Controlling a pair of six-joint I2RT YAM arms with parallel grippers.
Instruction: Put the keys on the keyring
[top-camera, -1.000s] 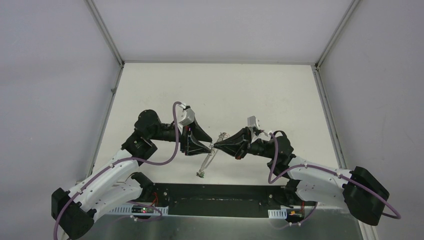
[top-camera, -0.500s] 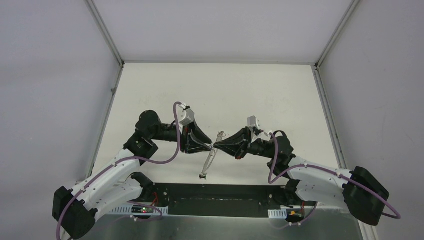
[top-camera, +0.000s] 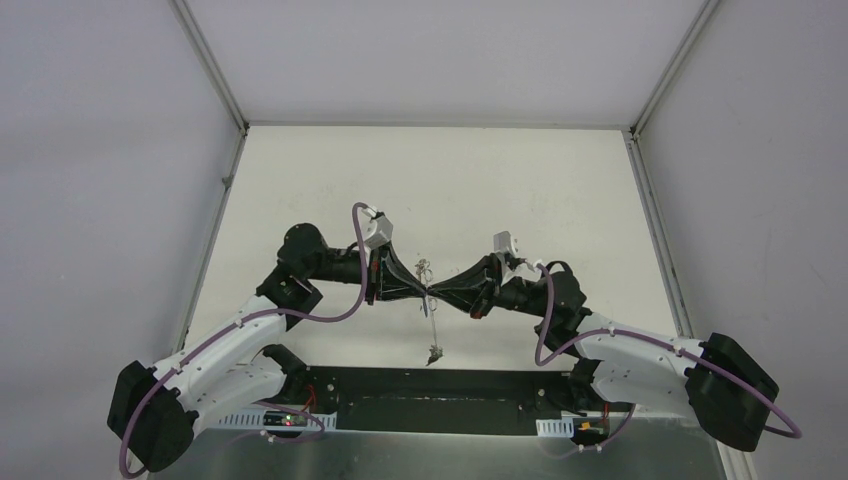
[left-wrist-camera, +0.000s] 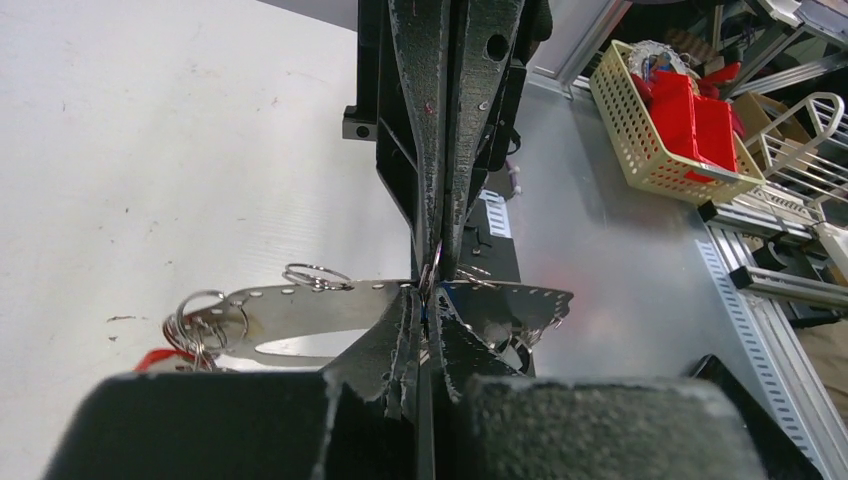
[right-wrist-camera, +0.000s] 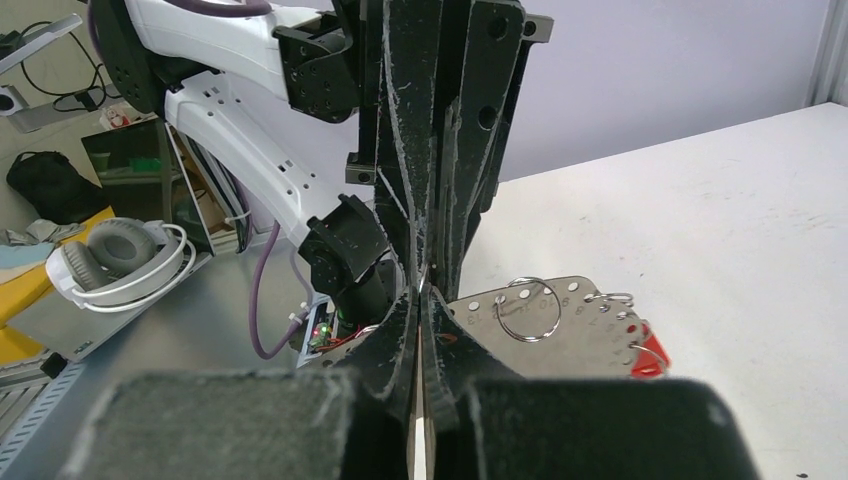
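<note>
The left gripper (top-camera: 418, 292) and right gripper (top-camera: 438, 292) meet tip to tip, holding the keyring (left-wrist-camera: 300, 312) on edge above the table (top-camera: 520, 190), probably so its split rings (right-wrist-camera: 528, 306) hang free for threading. The left jaws are clamped on its rim. The right jaws are pressed together on something tiny there, ring or key I cannot tell, and a red tag (left-wrist-camera: 150, 358) dangles from one end.
</note>
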